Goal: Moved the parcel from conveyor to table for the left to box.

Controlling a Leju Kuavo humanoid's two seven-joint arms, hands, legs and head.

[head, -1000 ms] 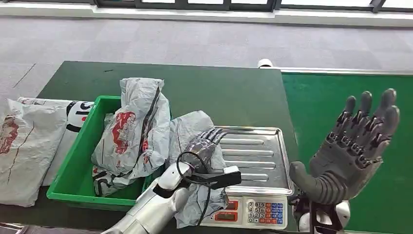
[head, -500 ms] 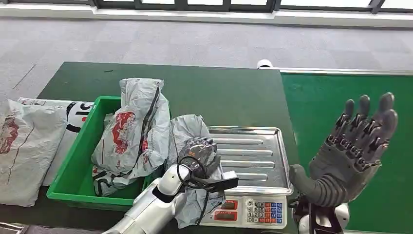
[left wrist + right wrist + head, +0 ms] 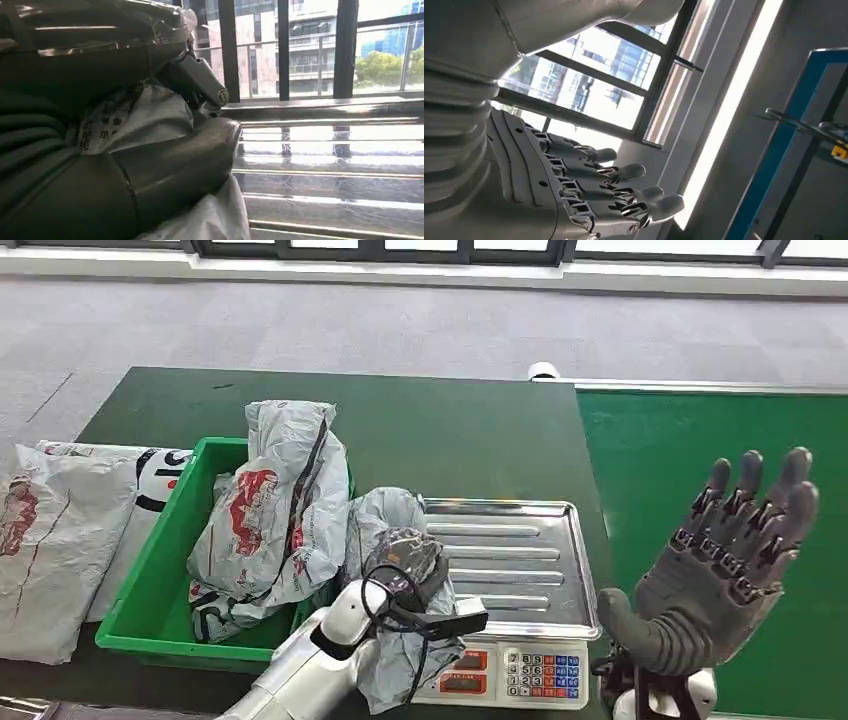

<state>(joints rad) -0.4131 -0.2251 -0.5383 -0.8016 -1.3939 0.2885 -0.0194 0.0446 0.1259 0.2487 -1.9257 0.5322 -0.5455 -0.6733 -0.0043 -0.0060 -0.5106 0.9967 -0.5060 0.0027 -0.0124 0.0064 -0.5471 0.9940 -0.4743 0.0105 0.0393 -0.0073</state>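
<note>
The left hand (image 3: 405, 558) has its fingers (image 3: 200, 85) clenched around a grey parcel (image 3: 385, 515) lying at the scale tray's (image 3: 530, 560) edge, seemingly to lift it toward the green bin (image 3: 150, 585), which holds another parcel (image 3: 275, 510), while the right hand (image 3: 725, 565) hangs spread, holding nothing.

You see a crinkled, glossy grey plastic parcel (image 3: 395, 530) under the left hand (image 3: 408, 558), a ribbed shiny steel scale tray (image 3: 520, 560), a smooth green plastic bin (image 3: 150, 585), matt green cloth table (image 3: 440, 430), dark matt right hand (image 3: 725, 565).
</note>
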